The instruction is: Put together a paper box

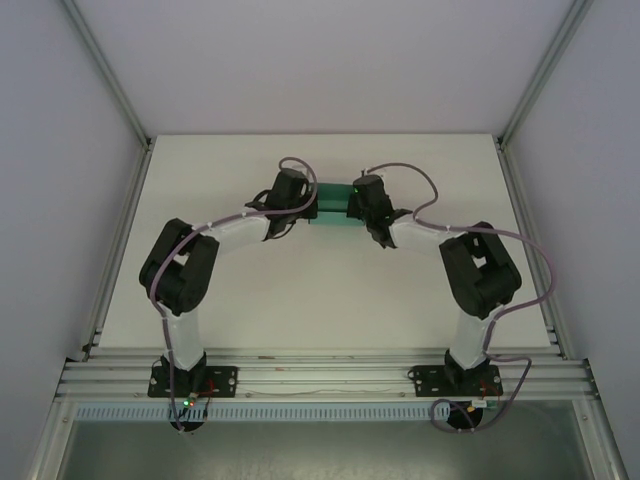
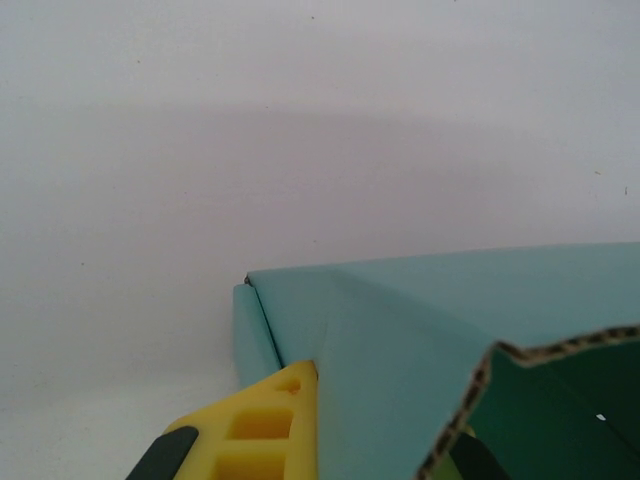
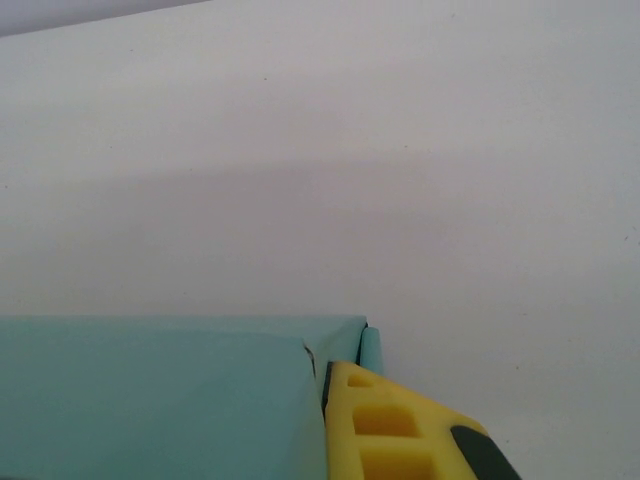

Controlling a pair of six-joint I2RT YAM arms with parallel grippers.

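Grips the teal paper box [image 1: 336, 200], far centre of the table [image 1: 300, 290], from both ends: left gripper [image 1: 316, 206] pinching a card wall, right gripper [image 1: 353, 208] seemingly pinching the opposite end; needs even, gentle pressure to keep creases square

Probably a lab test cell: aluminium framing [image 1: 112, 78] around a white table [image 1: 320, 300].

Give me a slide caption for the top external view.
Left and right jaws shut on opposite ends of the teal card paper box.

White tabletop [image 1: 300, 300] beneath teal paper box [image 1: 335, 205]
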